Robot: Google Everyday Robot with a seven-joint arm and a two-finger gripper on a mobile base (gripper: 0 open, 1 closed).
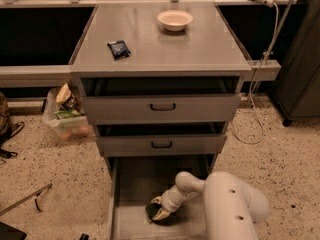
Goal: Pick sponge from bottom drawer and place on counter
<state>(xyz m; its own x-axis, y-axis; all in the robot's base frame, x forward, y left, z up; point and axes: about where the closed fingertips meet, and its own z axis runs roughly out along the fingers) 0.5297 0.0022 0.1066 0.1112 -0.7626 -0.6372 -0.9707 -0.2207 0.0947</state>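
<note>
The bottom drawer (135, 184) is pulled open below two shallower drawers; its grey floor shows. My white arm reaches down into it from the lower right. My gripper (159, 210) is low over the drawer floor, its fingers around the dark green sponge (151, 211), which lies on the floor near the drawer's front middle. Part of the sponge is hidden by the fingers. The counter (165, 41) is the grey top of the cabinet, far above the gripper.
A white bowl (174, 19) and a dark blue packet (119, 49) sit on the counter. A clear bin of clutter (67, 115) stands on the speckled floor to the cabinet's left. A white cable (260, 84) hangs at the right. The two upper drawers stand slightly open.
</note>
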